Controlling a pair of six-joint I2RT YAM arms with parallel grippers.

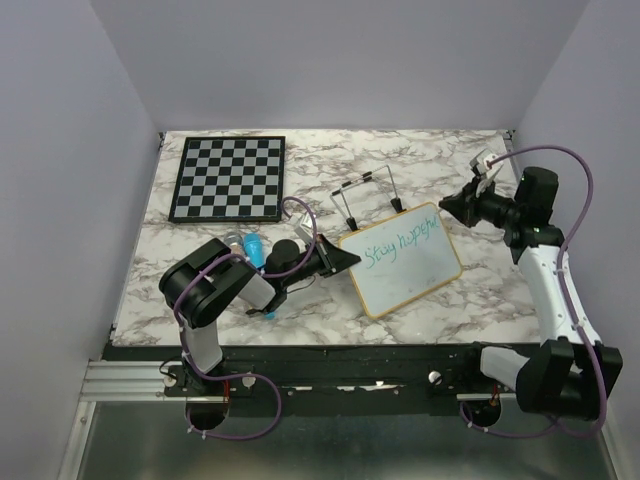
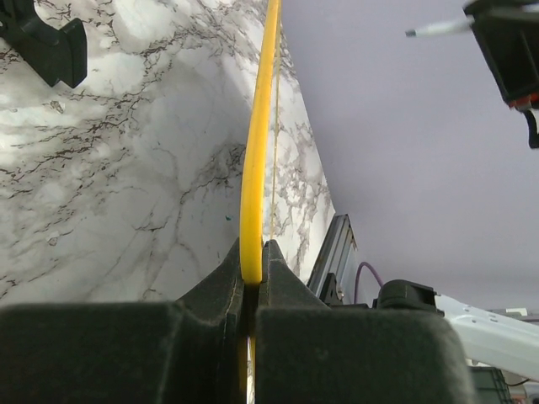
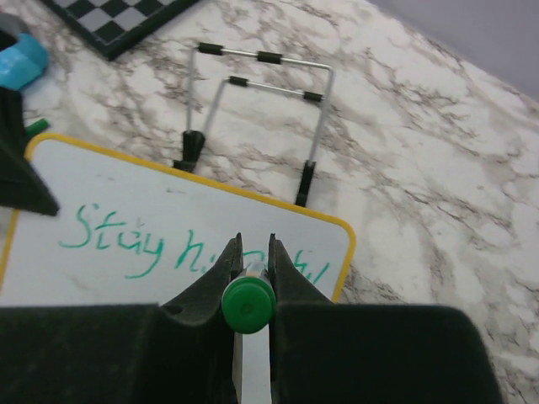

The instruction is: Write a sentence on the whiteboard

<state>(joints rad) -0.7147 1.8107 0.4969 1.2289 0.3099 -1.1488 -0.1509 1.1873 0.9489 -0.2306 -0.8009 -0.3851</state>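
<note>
Quick status: my left fingers (image 1: 340, 258) are pinched tight on the whiteboard (image 1: 415, 270), right on the thin frame at its left edge. From my left wrist I see that frame dead edge-on. The board sits askew on the marble tabletop (image 1: 440, 150), a bit right of centre. The sentence (image 1: 400, 243) reads "Stay hopeful" in green, one line across the far half of the board, and the near half is bare white.

My right fingers (image 3: 280, 268) are clamped on the marker (image 3: 248, 305), with its green butt end poking toward my wrist camera. That hand hangs up past the board's far right corner, with the tip clear of the surface.

Stuff around: a wire stand (image 1: 368, 195) lies just behind the board's far edge, its feet nearly at the frame — it's the closest thing to the writing. The chessboard (image 1: 228, 178) is in the far left corner, well apart. A blue thing (image 1: 254, 248) lies next to my left arm — can't tell what it is. My own left fingers cover the board's edge just beside the "S".
</note>
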